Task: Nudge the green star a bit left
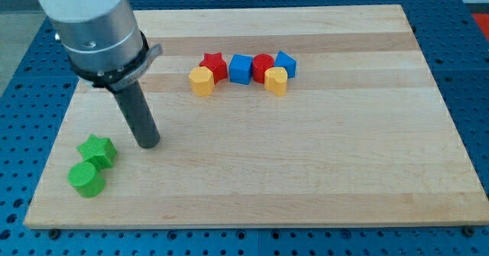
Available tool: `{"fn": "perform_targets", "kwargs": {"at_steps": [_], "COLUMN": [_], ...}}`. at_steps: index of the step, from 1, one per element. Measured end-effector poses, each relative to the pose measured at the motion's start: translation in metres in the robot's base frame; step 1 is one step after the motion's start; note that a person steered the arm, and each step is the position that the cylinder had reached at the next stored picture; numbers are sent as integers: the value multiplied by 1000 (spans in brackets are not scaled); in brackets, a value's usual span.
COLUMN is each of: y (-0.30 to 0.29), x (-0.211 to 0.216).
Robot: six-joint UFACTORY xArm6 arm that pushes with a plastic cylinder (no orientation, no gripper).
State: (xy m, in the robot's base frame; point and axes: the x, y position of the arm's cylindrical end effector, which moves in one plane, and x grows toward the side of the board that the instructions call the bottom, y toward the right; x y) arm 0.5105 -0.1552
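The green star (98,150) lies near the board's lower left corner, touching a green cylinder (85,179) just below it. My tip (149,143) rests on the board a short way to the right of the green star, with a small gap between them. The dark rod rises up and left to the arm's grey body at the view's top left.
A cluster sits at the board's upper middle: a red star (214,63), a yellow block (202,81), a blue cube (241,69), a red cylinder (262,64), a yellow block (276,81) and a blue block (286,62). The wooden board (321,164) ends close to the green blocks' left.
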Motion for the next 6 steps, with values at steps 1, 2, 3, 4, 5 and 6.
{"fn": "perform_targets", "kwargs": {"at_steps": [1, 2, 3, 4, 5, 6], "y": [1, 1, -3, -9, -12, -18], "x": [20, 36, 41, 41, 41, 41]}}
